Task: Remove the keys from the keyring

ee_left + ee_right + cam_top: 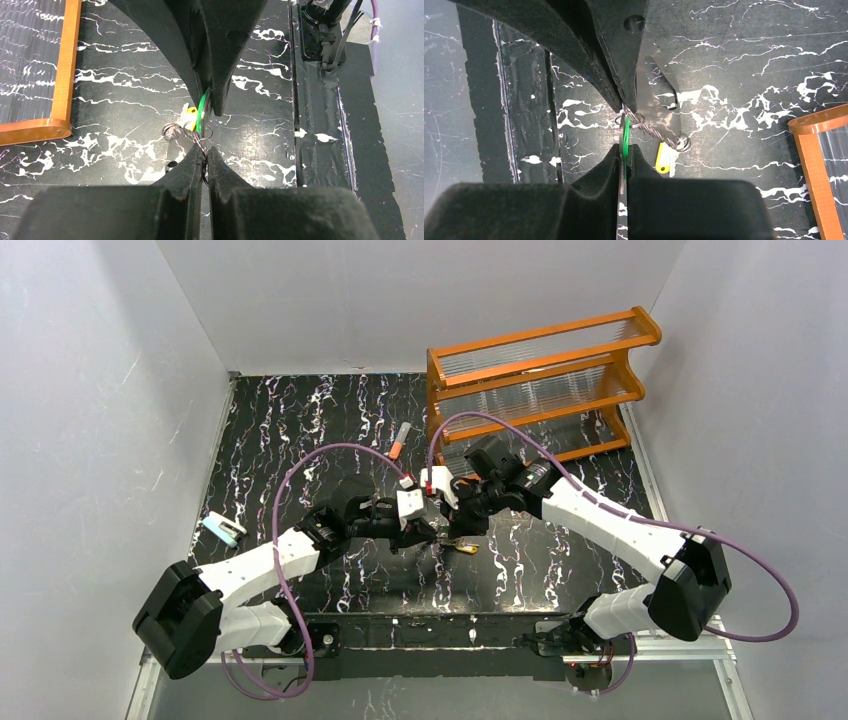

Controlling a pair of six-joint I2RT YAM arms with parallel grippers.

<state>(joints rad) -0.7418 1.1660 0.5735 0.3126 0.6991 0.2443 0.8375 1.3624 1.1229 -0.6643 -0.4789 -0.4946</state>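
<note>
My left gripper (432, 531) (205, 151) and right gripper (453, 528) (625, 150) meet tip to tip at the table's middle. The right gripper is shut on the green key (625, 136), held edge-on; this key also shows in the left wrist view (201, 107). The left gripper is shut on a small silvery wire ring (634, 119) of the keyring (206, 133). A twisted wire runs from it to a second small ring (682, 144), where the yellow key (664, 161) (190, 114) (465, 548) hangs well above the tabletop. No large oval loop shows.
An orange wooden rack (540, 375) stands at the back right and shows in both wrist views (65, 70) (819, 170). An orange-and-grey stick (400, 441) lies behind the grippers. A light blue object (222, 530) lies at the left edge. The taped table edge (320, 125) is close.
</note>
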